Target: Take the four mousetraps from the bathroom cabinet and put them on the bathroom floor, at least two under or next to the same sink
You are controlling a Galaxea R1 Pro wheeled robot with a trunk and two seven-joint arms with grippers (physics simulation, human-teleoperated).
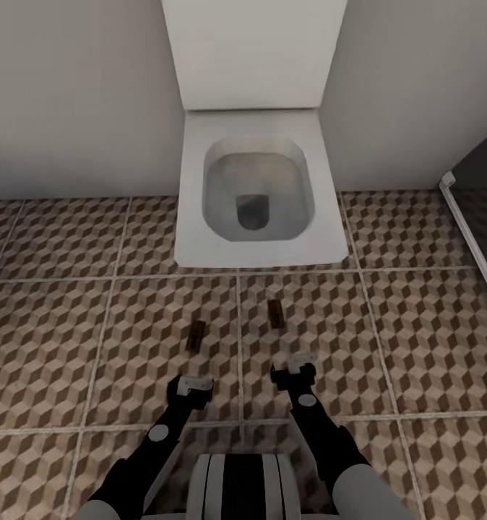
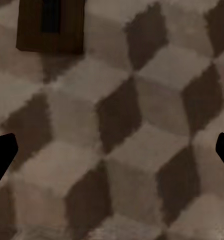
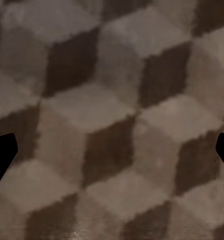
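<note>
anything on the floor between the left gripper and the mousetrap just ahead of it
Nothing visible. The left gripper hangs over bare bathroom floor, and the nearer mousetrap lies flat just beyond its fingertips with only patterned tile between. The left wrist view shows the same: mousetrap, then bare tile.

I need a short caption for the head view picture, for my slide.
Two mousetraps lie on the patterned bathroom floor before a white toilet, both grippers hovering nearby.

The left gripper (image 2: 112, 150) hangs over the floor (image 2: 141, 150), its two dark fingertips (image 2: 2, 155) spread wide at opposite edges with nothing between them. A mousetrap (image 2: 51, 27) lies flat on the cube-patterned tiles beyond the fingers, partly cut off by the frame.
</note>
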